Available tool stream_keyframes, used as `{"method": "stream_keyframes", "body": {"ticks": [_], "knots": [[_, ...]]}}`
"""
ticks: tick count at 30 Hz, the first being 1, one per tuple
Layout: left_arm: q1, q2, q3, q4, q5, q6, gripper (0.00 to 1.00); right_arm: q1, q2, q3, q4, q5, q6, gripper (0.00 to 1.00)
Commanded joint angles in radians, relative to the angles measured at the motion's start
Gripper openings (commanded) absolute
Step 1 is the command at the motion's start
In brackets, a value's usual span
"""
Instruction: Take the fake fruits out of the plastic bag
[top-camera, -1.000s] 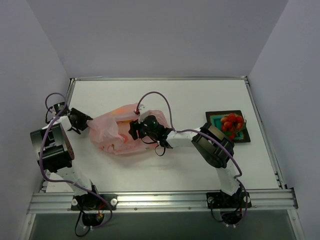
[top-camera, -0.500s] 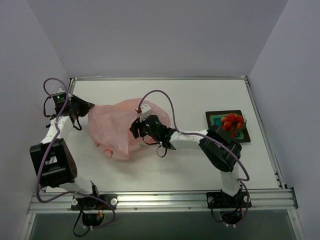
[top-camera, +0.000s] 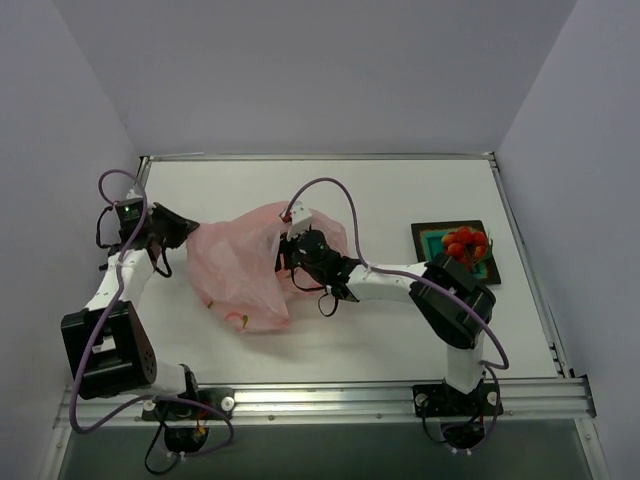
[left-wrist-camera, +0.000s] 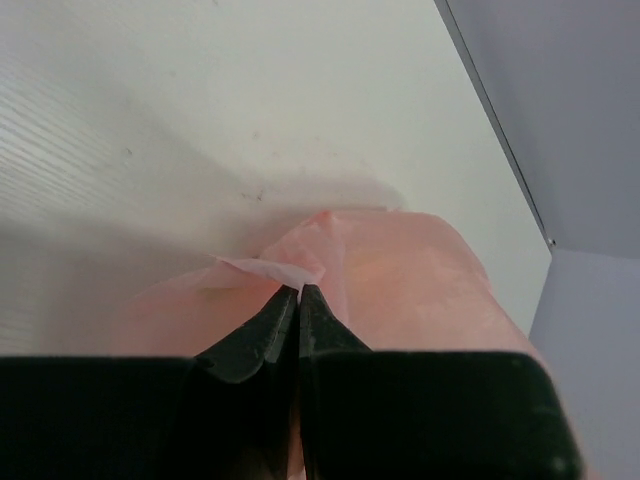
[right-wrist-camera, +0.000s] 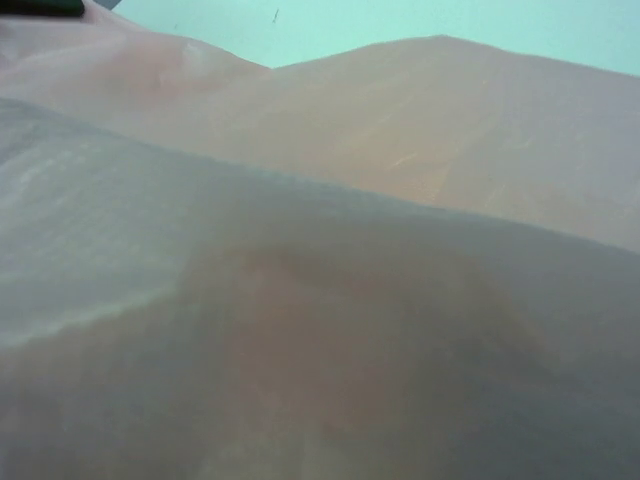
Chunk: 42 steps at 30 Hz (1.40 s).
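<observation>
Plastic bag (top-camera: 235, 275) sprawls centre-left on the worktop (top-camera: 400, 200), pink and puffed up! Left pincer (left-wrist-camera: 298, 291) is pressed tight on a fold at its left edge. Right pincer (top-camera: 296, 252) is buried in the bag's right side; spread or closed, can't tell. Far right, red berries (top-camera: 465, 243) sit in the teal tray (top-camera: 428, 240).

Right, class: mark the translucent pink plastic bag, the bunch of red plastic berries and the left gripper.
translucent pink plastic bag (top-camera: 235, 275), top view, crinkled middle.
bunch of red plastic berries (top-camera: 465, 243), top view, centre berry.
left gripper (left-wrist-camera: 299, 290), left wrist view, between closed fingertips.
</observation>
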Motion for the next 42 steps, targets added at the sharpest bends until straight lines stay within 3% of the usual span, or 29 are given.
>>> {"method": "stream_keyframes", "body": {"ticks": [1, 3, 7, 9, 11, 14, 18, 21, 22, 23, 25, 29, 31, 36, 42], "knots": [[-0.006, -0.046, 0.155, -0.137, -0.01, 0.047, 0.02, 0.009, -0.013, 0.027, -0.014, 0.035, 0.013, 0.62], [-0.014, -0.08, 0.134, -0.015, 0.061, -0.016, 0.02, 0.018, -0.014, 0.033, -0.023, 0.043, 0.011, 0.62], [-0.067, -0.144, 0.212, -0.191, -0.226, 0.155, 0.02, 0.027, -0.043, -0.01, 0.001, 0.038, 0.045, 0.65], [0.006, -0.057, 0.22, -0.231, -0.193, 0.127, 0.02, 0.035, -0.045, -0.028, 0.021, 0.029, 0.063, 0.68], [0.021, -0.067, 0.147, -0.151, -0.07, 0.075, 0.02, 0.047, -0.048, -0.048, 0.021, 0.037, 0.066, 0.71], [-0.066, -0.21, 0.109, -0.108, -0.193, 0.077, 0.02, 0.067, -0.074, -0.072, 0.024, 0.061, 0.063, 0.73], [-0.062, -0.143, 0.172, -0.22, -0.24, 0.166, 0.02, 0.069, -0.075, -0.083, 0.047, 0.057, 0.08, 0.76], [-0.024, -0.028, 0.222, -0.262, -0.139, 0.164, 0.38, 0.079, -0.051, -0.069, 0.023, 0.055, 0.088, 0.79], [-0.043, -0.046, 0.227, -0.254, -0.14, 0.167, 0.69, 0.084, -0.054, -0.072, 0.023, 0.055, 0.089, 0.8], [-0.056, -0.064, 0.238, -0.257, -0.145, 0.168, 0.78, 0.086, -0.063, -0.076, 0.014, 0.061, 0.088, 0.82], [-0.106, -0.125, 0.303, -0.326, -0.174, 0.202, 0.85, 0.093, -0.078, -0.077, -0.005, 0.076, 0.082, 0.85], [-0.262, -0.303, 0.352, -0.489, -0.344, 0.301, 0.85, 0.09, -0.079, -0.07, -0.048, 0.104, 0.077, 0.89], [-0.352, -0.439, 0.303, -0.562, -0.449, 0.326, 0.77, 0.079, -0.053, -0.036, -0.074, 0.101, 0.072, 0.91], [-0.543, -0.641, 0.207, -0.83, -0.531, 0.314, 0.62, 0.084, -0.01, 0.016, -0.149, 0.115, 0.083, 1.0], [-0.587, -0.785, 0.256, -1.062, -0.584, 0.375, 0.68, 0.076, 0.02, 0.016, -0.155, 0.11, 0.103, 1.0]]}}
